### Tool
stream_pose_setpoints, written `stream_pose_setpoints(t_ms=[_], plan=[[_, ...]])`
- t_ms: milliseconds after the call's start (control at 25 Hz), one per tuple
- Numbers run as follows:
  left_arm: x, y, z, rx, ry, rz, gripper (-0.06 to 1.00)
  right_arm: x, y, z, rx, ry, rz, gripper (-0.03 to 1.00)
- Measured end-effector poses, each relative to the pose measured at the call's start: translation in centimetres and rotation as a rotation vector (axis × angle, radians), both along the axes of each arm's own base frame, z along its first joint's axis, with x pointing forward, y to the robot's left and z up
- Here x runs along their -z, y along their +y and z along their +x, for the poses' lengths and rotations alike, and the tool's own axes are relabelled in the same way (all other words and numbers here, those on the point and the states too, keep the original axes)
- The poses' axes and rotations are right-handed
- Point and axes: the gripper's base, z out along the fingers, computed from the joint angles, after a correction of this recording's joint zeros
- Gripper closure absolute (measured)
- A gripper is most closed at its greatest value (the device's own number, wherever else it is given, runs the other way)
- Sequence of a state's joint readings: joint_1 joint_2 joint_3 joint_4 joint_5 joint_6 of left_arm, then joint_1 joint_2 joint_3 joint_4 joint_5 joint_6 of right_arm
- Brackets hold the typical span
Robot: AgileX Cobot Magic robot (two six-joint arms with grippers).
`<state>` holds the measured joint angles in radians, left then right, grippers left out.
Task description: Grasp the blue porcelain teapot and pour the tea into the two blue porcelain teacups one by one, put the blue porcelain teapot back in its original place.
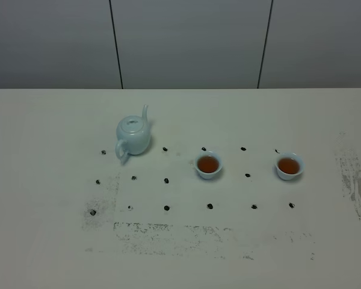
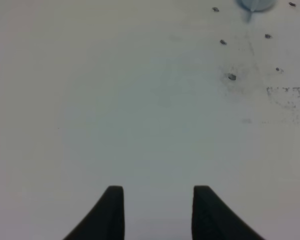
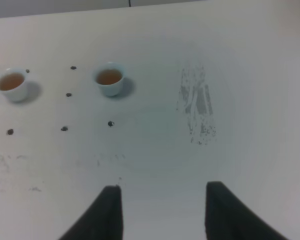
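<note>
You have two teacups, the left teacup (image 1: 208, 164) and the right teacup (image 1: 288, 166), each holding amber tea. The teapot (image 1: 133, 136) stands lid on at nine o'clock from them, spout toward twelve, handle toward six. The table (image 1: 42, 241) is marked with dark spots and smudges. Your left gripper (image 2: 158, 212) is spread and holds nothing, teapot far ahead. Your right gripper (image 3: 162, 212) looks parted too.
</note>
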<state>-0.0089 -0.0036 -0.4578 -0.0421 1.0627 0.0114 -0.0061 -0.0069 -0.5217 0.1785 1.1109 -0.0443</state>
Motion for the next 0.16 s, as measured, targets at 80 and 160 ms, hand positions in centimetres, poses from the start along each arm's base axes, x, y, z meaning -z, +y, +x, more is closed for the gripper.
stream_pose_setpoints(t_ms=[80, 160], plan=[[0.00, 0.00, 0.00, 0.000, 0.000, 0.000, 0.59, 0.00, 0.00, 0.00, 0.000, 0.000, 0.000, 0.60], [0.00, 0.00, 0.00, 0.000, 0.000, 0.000, 0.59, 0.00, 0.00, 0.00, 0.000, 0.000, 0.000, 0.60]])
